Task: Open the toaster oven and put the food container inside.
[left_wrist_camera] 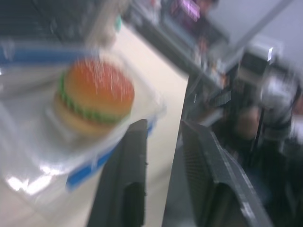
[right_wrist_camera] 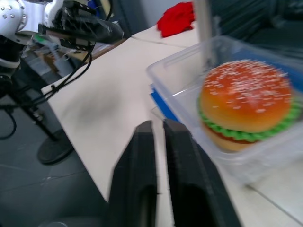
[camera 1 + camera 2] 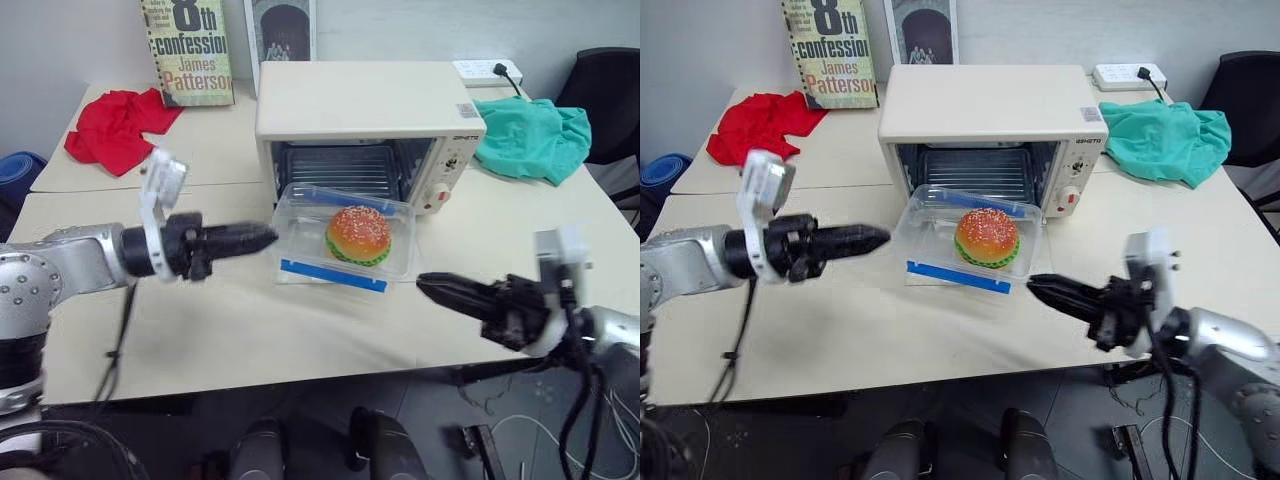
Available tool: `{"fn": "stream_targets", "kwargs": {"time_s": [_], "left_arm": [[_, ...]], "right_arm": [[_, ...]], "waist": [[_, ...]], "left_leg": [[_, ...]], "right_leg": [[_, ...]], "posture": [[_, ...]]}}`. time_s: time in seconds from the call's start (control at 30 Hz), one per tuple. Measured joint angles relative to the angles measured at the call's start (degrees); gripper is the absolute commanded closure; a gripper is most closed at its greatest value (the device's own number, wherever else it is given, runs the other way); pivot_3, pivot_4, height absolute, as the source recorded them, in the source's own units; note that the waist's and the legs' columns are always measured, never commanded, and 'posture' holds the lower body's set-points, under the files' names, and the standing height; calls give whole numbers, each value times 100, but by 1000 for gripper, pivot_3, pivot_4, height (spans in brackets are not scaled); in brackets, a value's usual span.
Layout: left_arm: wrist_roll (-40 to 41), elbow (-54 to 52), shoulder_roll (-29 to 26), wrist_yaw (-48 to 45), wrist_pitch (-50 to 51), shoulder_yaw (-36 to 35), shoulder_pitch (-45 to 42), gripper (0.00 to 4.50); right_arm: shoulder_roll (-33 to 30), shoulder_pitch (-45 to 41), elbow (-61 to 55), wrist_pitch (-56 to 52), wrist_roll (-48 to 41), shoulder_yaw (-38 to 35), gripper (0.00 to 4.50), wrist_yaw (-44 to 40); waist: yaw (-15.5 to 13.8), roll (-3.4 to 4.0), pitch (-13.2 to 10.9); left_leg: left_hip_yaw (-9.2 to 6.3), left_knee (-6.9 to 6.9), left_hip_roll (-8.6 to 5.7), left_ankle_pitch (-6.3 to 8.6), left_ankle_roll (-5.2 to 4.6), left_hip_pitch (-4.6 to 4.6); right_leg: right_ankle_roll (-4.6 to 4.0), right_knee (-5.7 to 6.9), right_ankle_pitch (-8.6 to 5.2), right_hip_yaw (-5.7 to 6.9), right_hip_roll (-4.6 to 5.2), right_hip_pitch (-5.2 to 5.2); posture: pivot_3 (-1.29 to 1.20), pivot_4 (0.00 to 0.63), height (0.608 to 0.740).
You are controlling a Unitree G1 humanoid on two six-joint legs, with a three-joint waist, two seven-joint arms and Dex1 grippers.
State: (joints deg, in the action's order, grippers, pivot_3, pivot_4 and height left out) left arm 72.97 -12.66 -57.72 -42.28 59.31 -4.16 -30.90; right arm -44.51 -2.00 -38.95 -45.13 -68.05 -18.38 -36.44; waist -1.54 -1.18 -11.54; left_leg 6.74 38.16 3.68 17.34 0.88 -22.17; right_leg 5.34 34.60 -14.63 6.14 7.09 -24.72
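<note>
From the head views, the toaster oven (image 3: 370,125) stands open at the back of the table (image 3: 230,320), its glass door folded down flat, and the food container (image 3: 345,240) rests on that door, just in front of the cavity, with the toy burger (image 3: 358,235) inside. The container's long axis runs crosswise to the oven mouth. The left gripper (image 3: 262,237) points level at the container's left end, its tips just beside the wall but not touching; how far its jaws stand apart cannot be told from here. The right gripper (image 3: 432,287) points toward the near right corner, a little farther off, jaws together and empty. In the left wrist view, the container lies ahead and to one side of the jaws, which show a narrow gap and hold nothing. In the right wrist view, the jaws are pressed together and the container lies just ahead, off to one side. The left arm looks nearer, so the next push inward probably begins there.
</note>
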Motion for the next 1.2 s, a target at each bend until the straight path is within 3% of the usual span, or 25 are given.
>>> {"fn": "stream_targets", "kwargs": {"time_s": [0.17, 0.4, 0.53, 0.77, 0.97, 1.2], "left_arm": [[-2304, 113, -54, -1504, -1292, 1414, -269, 4473], [-3862, 991, 1220, -1689, -1953, 2174, -925, 4473], [-4287, 1350, 1925, -1287, -2060, 2108, -1140, 4473], [-4462, 1310, 2945, 124, -1668, 1323, -1218, 4473], [-5266, 1741, 3975, 2016, -1600, 938, -1502, 4473], [-5498, 1753, 4117, 2524, -1501, 607, -1503, 4473]], "right_arm": [[151, -391, 42, 1, 711, 1023, 4500, 327], [487, -922, 639, 20, 1708, 1767, 4500, 632], [846, -1526, 1283, 163, 2592, 1978, 4500, 1106], [1878, -2662, 2629, 423, 3563, 1992, 4500, 1906], [2564, -3740, 4253, 1142, 4357, 2041, 4500, 2049], [2660, -3735, 4276, 1370, 4444, 1992, 4500, 1560]], "waist": [[-14, 1, 1], [17, 0, 1], [29, 0, 1], [37, 0, 1], [44, 0, 1], [132, 0, 1]], "left_leg": [[3, 1, 1, 4, -12, -17], [16, 17, 1, -2, -4, -46], [15, 75, 6, -2, -4, -105], [12, 99, 8, -11, -16, -102], [15, 99, 7, -17, -13, -104], [15, 89, 7, -16, -14, -106]], "right_leg": [[-8, -31, 10, 3, 1, -1], [15, 5, 23, 1, -1, -31], [20, 41, 25, -1, -1, -81], [28, 46, 34, -11, 0, -79], [28, 73, 38, -11, 1, -81], [28, 61, 38, -9, 1, -81]], "posture": [[0, 150, 740], [0, 150, 740], [0, 150, 740], [0, 150, 740], [0, 150, 740], [0, 150, 740]]}}
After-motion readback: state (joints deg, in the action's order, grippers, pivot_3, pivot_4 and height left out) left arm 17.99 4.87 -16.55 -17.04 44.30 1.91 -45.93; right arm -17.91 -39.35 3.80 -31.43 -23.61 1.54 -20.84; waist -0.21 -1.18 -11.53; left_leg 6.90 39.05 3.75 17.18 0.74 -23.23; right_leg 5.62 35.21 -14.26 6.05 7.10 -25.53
